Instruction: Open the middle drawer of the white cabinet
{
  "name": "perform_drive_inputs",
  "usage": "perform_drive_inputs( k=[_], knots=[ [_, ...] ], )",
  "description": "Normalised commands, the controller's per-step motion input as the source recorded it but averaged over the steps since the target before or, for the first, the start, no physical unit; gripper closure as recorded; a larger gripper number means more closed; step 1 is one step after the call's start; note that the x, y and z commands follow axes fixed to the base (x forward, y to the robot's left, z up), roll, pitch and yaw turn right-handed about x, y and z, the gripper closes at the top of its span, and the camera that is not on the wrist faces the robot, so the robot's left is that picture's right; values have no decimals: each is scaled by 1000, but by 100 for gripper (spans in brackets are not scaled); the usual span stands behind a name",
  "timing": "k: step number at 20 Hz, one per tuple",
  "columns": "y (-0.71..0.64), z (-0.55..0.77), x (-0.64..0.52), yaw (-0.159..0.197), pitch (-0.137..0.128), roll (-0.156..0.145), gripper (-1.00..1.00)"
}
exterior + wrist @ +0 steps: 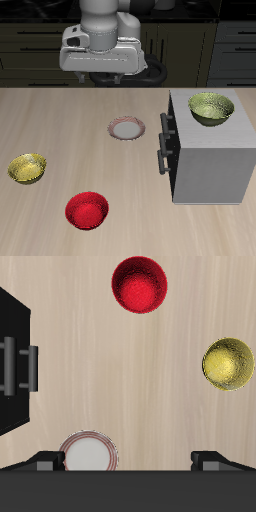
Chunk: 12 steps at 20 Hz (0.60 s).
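White cabinet [212,160] at the exterior frame's right keeps its middle drawer [163,157] closed, untouched, while the gripper [103,73] hangs upper-centre, well apart, fingers spread and empty; everything remains.

Even, bright simulator light, soft faint shadows, sharp pictures without glare
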Motion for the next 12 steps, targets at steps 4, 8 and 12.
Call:
perform_drive_inputs(
  k=[4, 8, 12],
  knots=[
    [-84, -45, 177, 2, 0, -8, -100],
    [5, -89, 180, -4, 14, 17, -100],
    [54, -63, 154, 11, 1, 21, -100]
  ],
)
